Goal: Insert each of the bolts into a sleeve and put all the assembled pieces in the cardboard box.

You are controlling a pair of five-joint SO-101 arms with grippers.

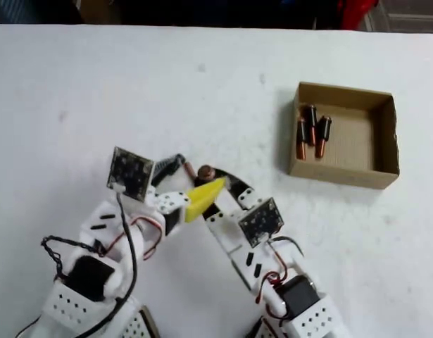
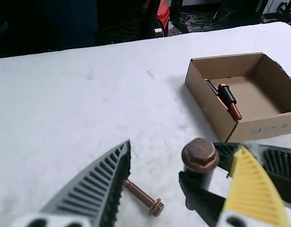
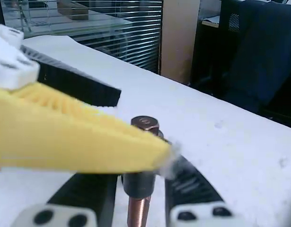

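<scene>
The white desk [image 1: 132, 84] carries everything. The cardboard box [image 1: 343, 176] stands on it with the open side up, and I give all places from this box.

The left pincer [image 2: 183, 151] is well apart from the box, beyond the box wall that is left in the high view. It is wide open: its grey finger [image 2: 102, 179] and its yellow finger [image 2: 251, 189] stand far from each other, and it holds nothing.

The right pincer [image 3: 136, 189] is at the same place, a little nearer to the box. Its black fingers are closed on a black sleeve [image 3: 140, 175] and hold it upright. The sleeve stands between the two fingers of the left pincer. In the right wrist view the yellow finger crosses just in front of the sleeve, and I cannot tell if it touches.

Three assembled pieces [image 1: 311, 130] lie inside the box, side by side, close to the wall that is nearest to the pincers.

A bolt [image 3: 145, 124] sits in the held sleeve with its hexagonal head on top, and a copper end comes out under the sleeve.

A loose bolt [image 2: 141, 197] lies flat on the desk, farther from the box than the held sleeve. It is just beside the grey finger, which hides one end of it.
</scene>
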